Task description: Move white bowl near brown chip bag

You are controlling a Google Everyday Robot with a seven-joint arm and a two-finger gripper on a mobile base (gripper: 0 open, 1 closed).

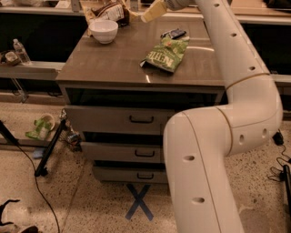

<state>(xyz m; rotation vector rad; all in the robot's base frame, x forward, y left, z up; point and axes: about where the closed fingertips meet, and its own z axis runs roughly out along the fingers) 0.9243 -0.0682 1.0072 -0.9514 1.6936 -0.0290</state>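
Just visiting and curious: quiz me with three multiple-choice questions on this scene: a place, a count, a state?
1. The small round white bowl sits: A) on the floor B) on the grey-brown cabinet top by the wrinkled brown chip bag C) in a drawer
2. Drawer handles visible: A) one B) three C) five
3. The gripper is: A) above the top's far edge, clear of the bowl B) clamping the bowl C) on the floor
B: far left corner. B: one per drawer. A: right of the bowl, not touching.
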